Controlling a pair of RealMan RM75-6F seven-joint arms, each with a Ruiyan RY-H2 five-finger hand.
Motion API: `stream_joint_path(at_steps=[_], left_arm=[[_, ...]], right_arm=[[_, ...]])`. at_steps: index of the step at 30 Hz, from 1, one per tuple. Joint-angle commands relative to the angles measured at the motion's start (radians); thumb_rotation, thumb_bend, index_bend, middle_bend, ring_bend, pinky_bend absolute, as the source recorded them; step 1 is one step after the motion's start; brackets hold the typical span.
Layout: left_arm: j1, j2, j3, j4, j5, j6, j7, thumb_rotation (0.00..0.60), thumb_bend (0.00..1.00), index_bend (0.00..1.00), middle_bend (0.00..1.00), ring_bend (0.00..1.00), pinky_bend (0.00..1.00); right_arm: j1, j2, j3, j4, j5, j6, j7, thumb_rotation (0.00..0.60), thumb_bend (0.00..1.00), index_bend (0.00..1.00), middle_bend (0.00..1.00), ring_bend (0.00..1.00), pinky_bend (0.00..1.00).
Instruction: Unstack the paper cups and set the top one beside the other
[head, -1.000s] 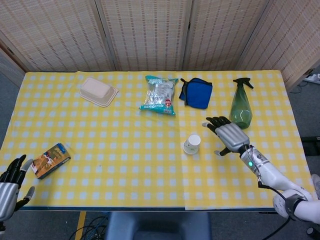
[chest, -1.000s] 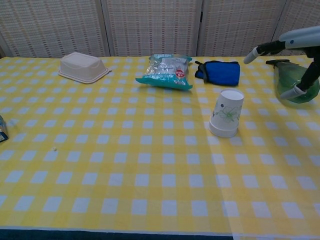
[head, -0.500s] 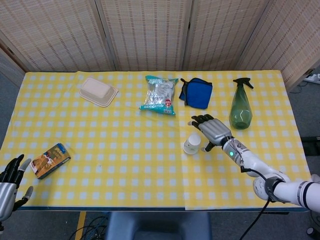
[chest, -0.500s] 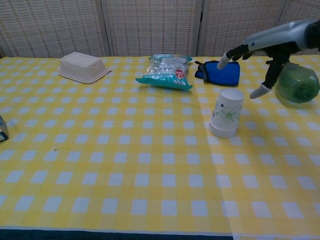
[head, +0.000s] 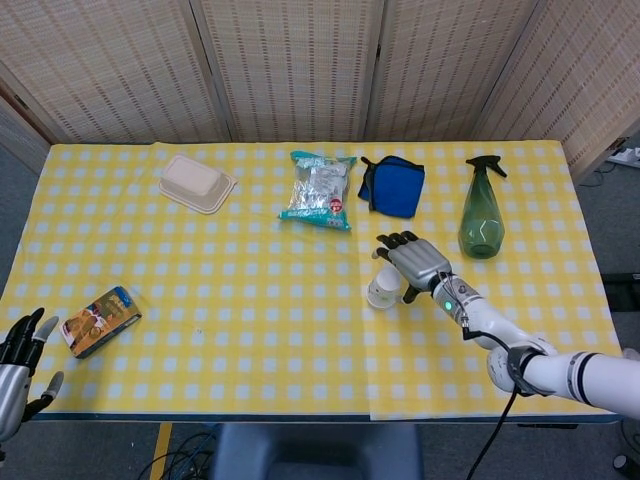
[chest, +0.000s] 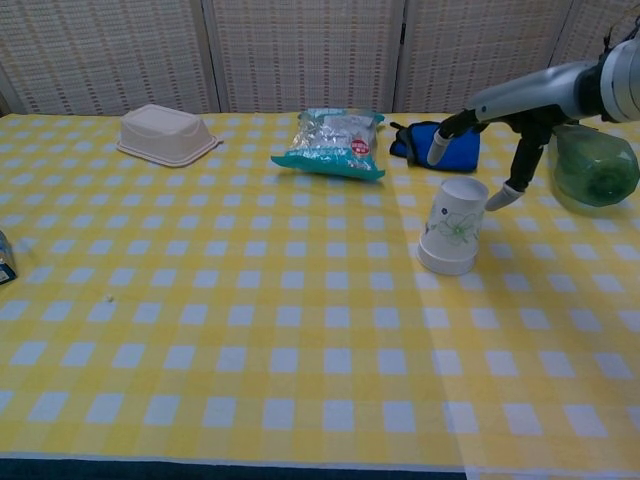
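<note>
The stacked paper cups (head: 383, 287) (chest: 455, 226), white with a green print, stand upside down on the yellow checked table (head: 250, 300), right of centre. My right hand (head: 415, 262) (chest: 510, 98) hovers over them from the right, fingers spread and holding nothing. In the chest view one finger reaches past the top on the left and the thumb tip (chest: 500, 197) lies right beside the cups' upper right edge; contact cannot be told. My left hand (head: 20, 360) hangs off the front left corner, fingers apart and empty.
Along the back lie a beige takeaway box (head: 197, 183), a snack bag (head: 319, 190) and a blue pouch (head: 393, 186). A green spray bottle (head: 481, 215) lies just right of my right hand. A small carton (head: 100, 320) lies at the front left.
My right hand has swung left from beside the spray bottle to over the cups. The left hand has barely moved at the corner. The cups have not moved.
</note>
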Motion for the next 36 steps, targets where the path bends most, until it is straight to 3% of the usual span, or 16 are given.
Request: stream_joint_path(at_steps=[1, 9, 23, 36], left_arm=[[-0.001, 0.001, 0.000, 0.002, -0.001, -0.002, -0.005, 0.600, 0.38, 0.00, 0.00, 0.04, 0.29], [0.000, 0.003, -0.001, 0.004, -0.002, -0.002, -0.010, 0.600, 0.38, 0.00, 0.00, 0.04, 0.29], [-0.006, 0.000, 0.000, 0.011, -0.004, -0.017, -0.015, 0.600, 0.38, 0.00, 0.00, 0.04, 0.29], [-0.009, -0.008, 0.004, 0.008, 0.000, -0.023, 0.003, 0.600, 0.38, 0.00, 0.00, 0.04, 0.29]], right_arm=[[0.014, -0.013, -0.012, 0.010, 0.017, 0.010, -0.009, 0.600, 0.21, 0.21, 0.00, 0.00, 0.00], [0.043, -0.048, -0.032, 0.039, 0.049, 0.017, -0.017, 0.600, 0.21, 0.22, 0.00, 0.00, 0.00], [0.048, -0.075, -0.038, 0.064, 0.044, 0.048, 0.005, 0.600, 0.21, 0.38, 0.02, 0.00, 0.00], [0.024, 0.014, -0.009, -0.024, -0.015, 0.086, 0.046, 0.600, 0.21, 0.39, 0.02, 0.00, 0.00]])
